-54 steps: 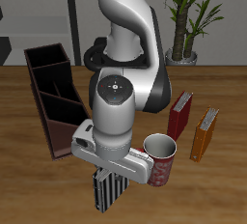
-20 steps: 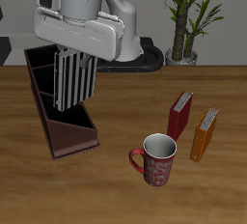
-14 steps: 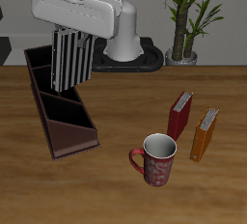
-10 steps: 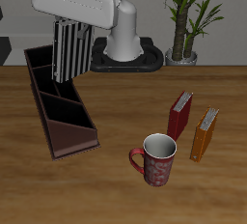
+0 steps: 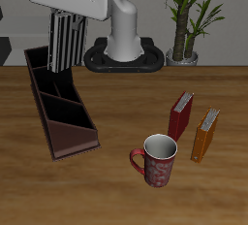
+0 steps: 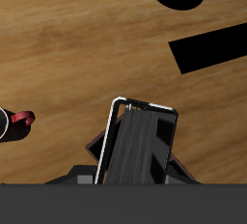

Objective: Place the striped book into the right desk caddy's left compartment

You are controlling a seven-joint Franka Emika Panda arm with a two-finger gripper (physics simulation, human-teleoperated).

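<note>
The pick-up looks done and the carry well advanced: the hand [image 5: 64, 17] is closed on the top edge of the striped book [image 5: 63, 43], which hangs upright below it, clear of the surface [image 5: 126, 103] and touching nothing else. Directly beneath and just in front of the book lies the right desk caddy [image 5: 60, 103], its far end sitting under the book's lower edge, so the book appears to hover over or just behind the rearmost section. Which of the three sections counts as the left compartment cannot be settled from these views, and the wrist view shows the book [image 6: 141, 143] with the caddy's dark walls partly visible around it. What is left, as I judge it, is to line the book up over the correct section, lower it between the dividers, and let go. The mug [image 5: 157, 159], the red book [image 5: 181, 115] and the orange book [image 5: 204, 135] stand well away from the hand, toward the front of the surface, and play no part.
</note>
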